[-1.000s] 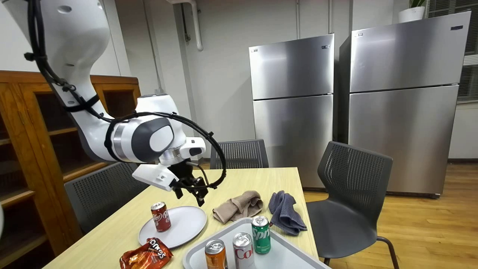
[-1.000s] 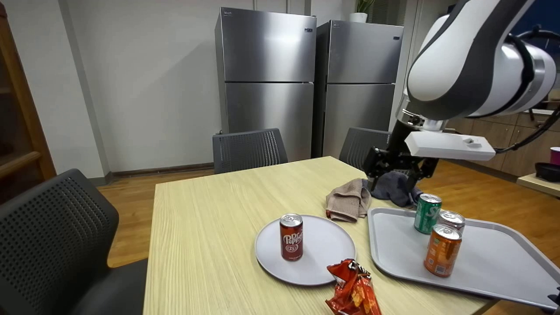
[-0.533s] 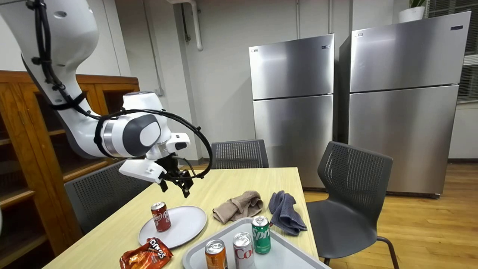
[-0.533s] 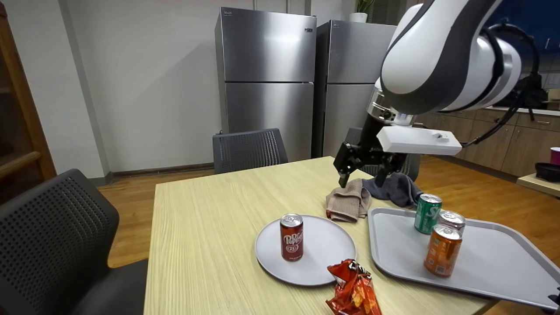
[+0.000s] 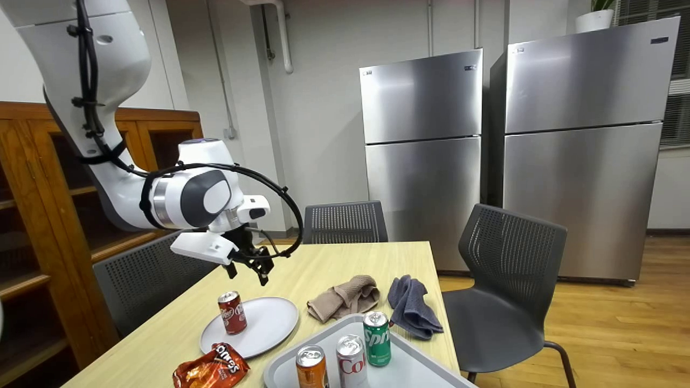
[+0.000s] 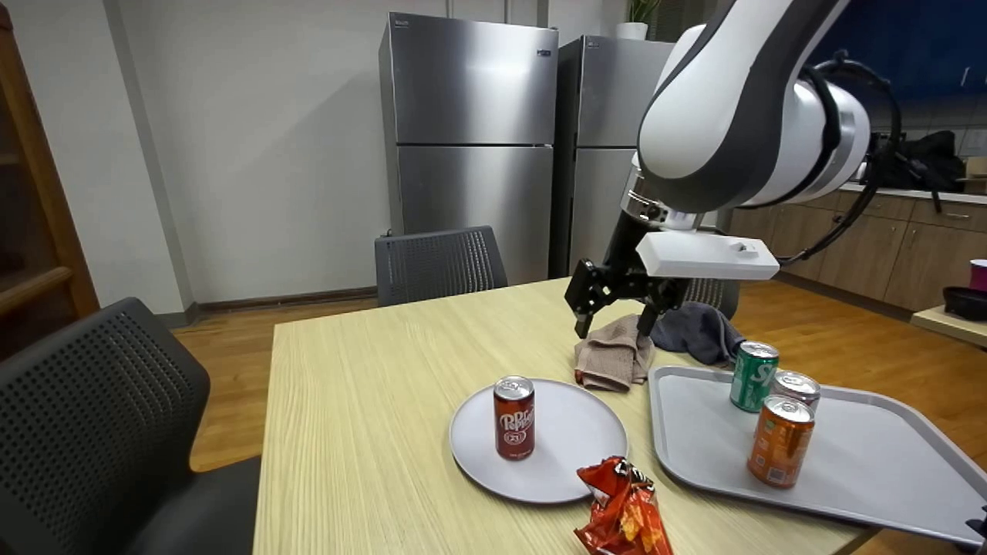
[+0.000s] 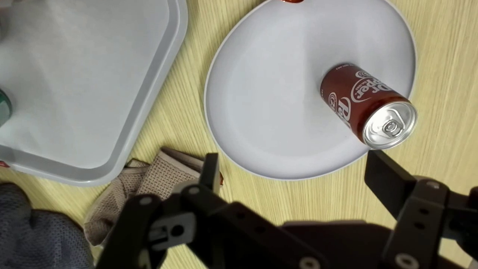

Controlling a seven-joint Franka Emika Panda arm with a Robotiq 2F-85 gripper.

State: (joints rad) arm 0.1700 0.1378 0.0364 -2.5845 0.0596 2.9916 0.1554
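Your pincer (image 7: 291,166) gapes wide at the wrist view's bottom. Dr Pepper can (image 7: 368,106) stands on plate (image 7: 269,93), upper right, apart from it.

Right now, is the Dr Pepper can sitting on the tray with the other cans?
No, the Dr Pepper can stands upright on the round plate, apart from the tray.

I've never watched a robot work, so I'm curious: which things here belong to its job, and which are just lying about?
Probably part of the job, apparently nearest the open, empty gripper:
red soda can
plate

Likely just lying about:
tray
green can
silver can
orange can
chip bag
blue towel
brown towel, though also close
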